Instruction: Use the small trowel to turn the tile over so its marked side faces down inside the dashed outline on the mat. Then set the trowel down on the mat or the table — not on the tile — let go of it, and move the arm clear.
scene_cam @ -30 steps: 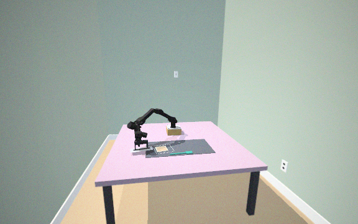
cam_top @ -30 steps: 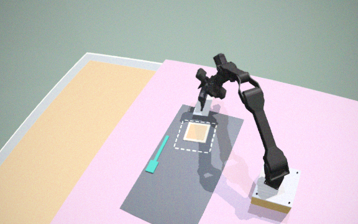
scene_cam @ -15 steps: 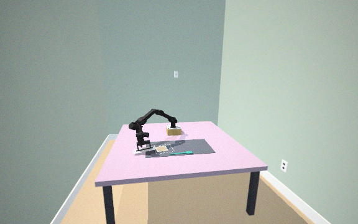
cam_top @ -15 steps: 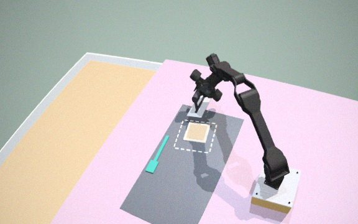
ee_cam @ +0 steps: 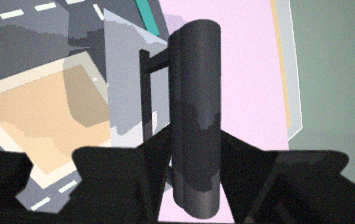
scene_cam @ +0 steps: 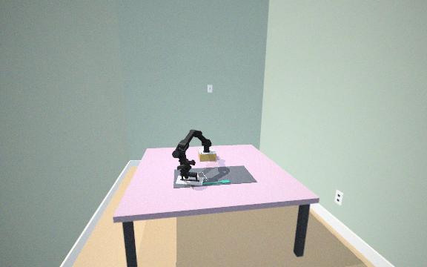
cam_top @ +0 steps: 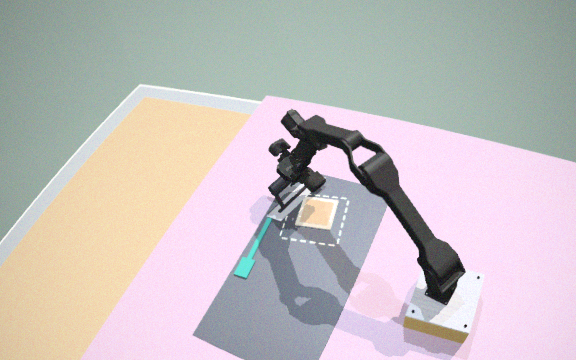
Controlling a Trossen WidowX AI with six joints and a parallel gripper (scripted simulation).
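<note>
Hand (cam_top: 295, 169) (scene_cam: 186, 171) (ee_cam: 189, 126) pinched the trowel's handle (cam_top: 277, 188) (scene_cam: 192, 173) (ee_cam: 195, 95); a sideways sweep of its pale blade (cam_top: 278, 215) (scene_cam: 179, 182) (ee_cam: 128, 90) risked pushing the tile (cam_top: 321, 214) (ee_cam: 43, 120) toward the bench's (cam_top: 498, 210) (scene_cam: 265, 193) (ee_cam: 250, 75) arm-base edge.

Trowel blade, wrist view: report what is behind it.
The tile and teal tool run up to the blade's edges. Any parts it covers are hidden; whether it touches the tile, I can't tell.
</note>
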